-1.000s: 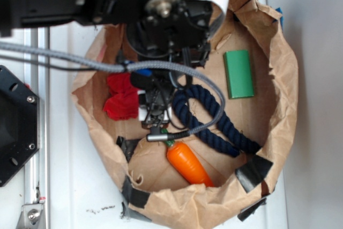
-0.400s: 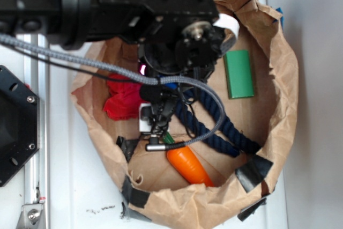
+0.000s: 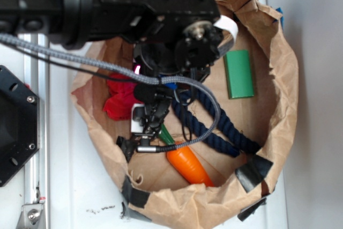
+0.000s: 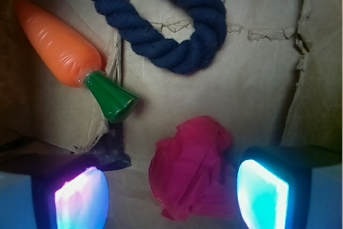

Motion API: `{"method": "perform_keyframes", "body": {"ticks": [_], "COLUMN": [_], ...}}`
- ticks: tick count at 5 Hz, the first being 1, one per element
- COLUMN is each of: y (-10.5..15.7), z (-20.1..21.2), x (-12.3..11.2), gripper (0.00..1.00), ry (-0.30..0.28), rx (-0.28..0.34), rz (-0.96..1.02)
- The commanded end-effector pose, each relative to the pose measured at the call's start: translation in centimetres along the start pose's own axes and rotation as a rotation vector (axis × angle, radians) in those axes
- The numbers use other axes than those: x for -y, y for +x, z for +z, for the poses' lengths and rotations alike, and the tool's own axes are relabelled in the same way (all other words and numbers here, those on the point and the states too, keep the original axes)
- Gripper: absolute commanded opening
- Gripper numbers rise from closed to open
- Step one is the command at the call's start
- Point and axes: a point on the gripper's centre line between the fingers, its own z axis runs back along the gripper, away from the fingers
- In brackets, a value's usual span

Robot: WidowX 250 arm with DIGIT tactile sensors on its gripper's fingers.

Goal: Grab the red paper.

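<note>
Claw point(image 4: 171, 197) spread wide over the floor of a brown paper bag point(image 3: 281, 79), holding nothing; in the wrist view its two glowing pads point(image 4: 261, 191) sit at the bottom corners, and the red paper point(image 4: 190, 167) lies between them, close against the right pad and well apart from the left. Exterior view: red paper point(image 3: 120, 99) at the bag's left side, partly hidden by the arm. Also in the bag: orange carrot point(image 4: 59, 46) with green top, navy rope point(image 4: 177, 20), green block point(image 3: 239, 73).
</note>
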Motion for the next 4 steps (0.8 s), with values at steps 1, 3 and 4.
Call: {"method": "perform_keyframes", "body": {"ticks": [1, 3, 4], "y": [0.3, 0.2, -0.1], "z": [1.5, -0.3, -1.8], "x": [0.0, 0.6, 1.0], "gripper": [1.00, 1.00, 1.00], "ry": [0.015, -0.006, -0.005], "rx": [0.059, 0.044, 0.029], "rz": [-0.014, -0.027, -0.042]}}
